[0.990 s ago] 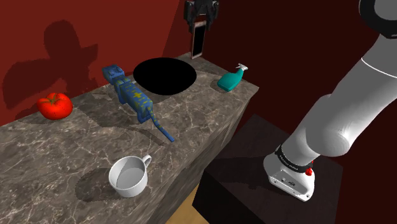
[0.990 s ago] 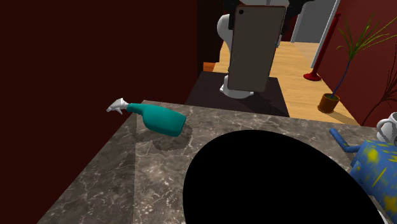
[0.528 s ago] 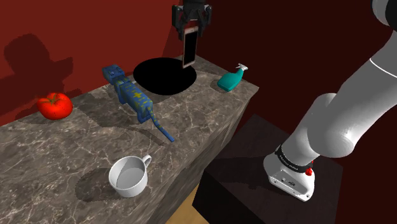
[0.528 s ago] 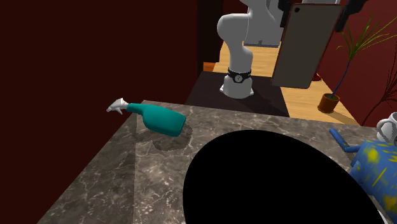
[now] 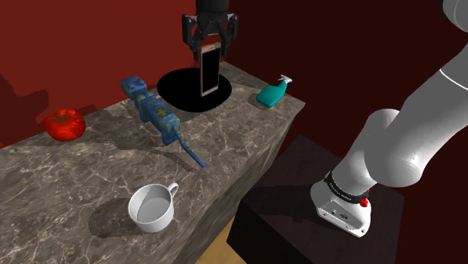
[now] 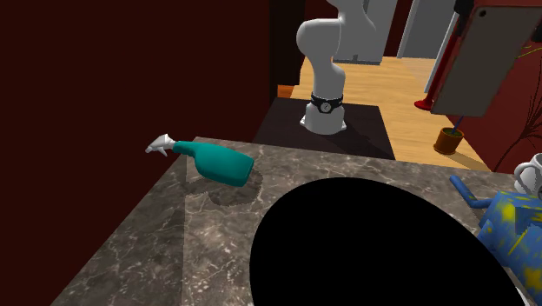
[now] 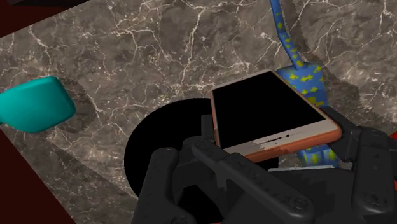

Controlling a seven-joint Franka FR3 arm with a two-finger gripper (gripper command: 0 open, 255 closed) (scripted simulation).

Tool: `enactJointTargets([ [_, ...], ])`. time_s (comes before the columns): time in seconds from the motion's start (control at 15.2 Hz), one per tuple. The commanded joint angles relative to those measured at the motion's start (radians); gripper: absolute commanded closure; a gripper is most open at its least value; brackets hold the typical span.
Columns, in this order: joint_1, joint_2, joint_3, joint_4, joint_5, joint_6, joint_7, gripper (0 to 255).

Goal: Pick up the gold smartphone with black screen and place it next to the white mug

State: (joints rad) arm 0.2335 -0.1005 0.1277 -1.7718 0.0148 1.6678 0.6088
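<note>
Here, your gripper (image 5: 210,45) had its fingers clamped on the smartphone (image 5: 209,71), which hung lengthwise below them over the counter (image 5: 247,142). The white mug (image 5: 152,208) lay well away from the fingers, beyond the blue toy (image 5: 161,116).

I'm looking at a counter (image 5: 225,150) of dark grey-brown stone with pale veins, set against a deep red wall (image 5: 97,37). Soft shadows lie on that wall above the stone. A round black area (image 5: 180,94) sits in the counter top toward its far end, with nothing drawn inside it. A sliver of tan wooden floor (image 5: 214,253) shows below the counter's front edge. In the second exterior view I see past the counter's end to the same light boards, with grey panels (image 6: 426,30) beyond them. A potted plant (image 6: 449,139) with thin leaves stands on the floor beside another dark red wall (image 6: 512,130).
</note>
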Motion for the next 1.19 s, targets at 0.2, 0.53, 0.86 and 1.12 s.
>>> enactJointTargets([
  [0.2,0.055,0.028,0.067,0.035,0.002,-0.006,0.124,255],
  [0.53,0.112,0.073,0.133,0.087,-0.004,-0.013,0.248,255],
  [0.86,0.175,0.145,0.195,0.172,-0.026,-0.028,0.374,255],
  [1.12,0.180,0.147,0.199,0.133,-0.026,0.012,0.384,255],
])
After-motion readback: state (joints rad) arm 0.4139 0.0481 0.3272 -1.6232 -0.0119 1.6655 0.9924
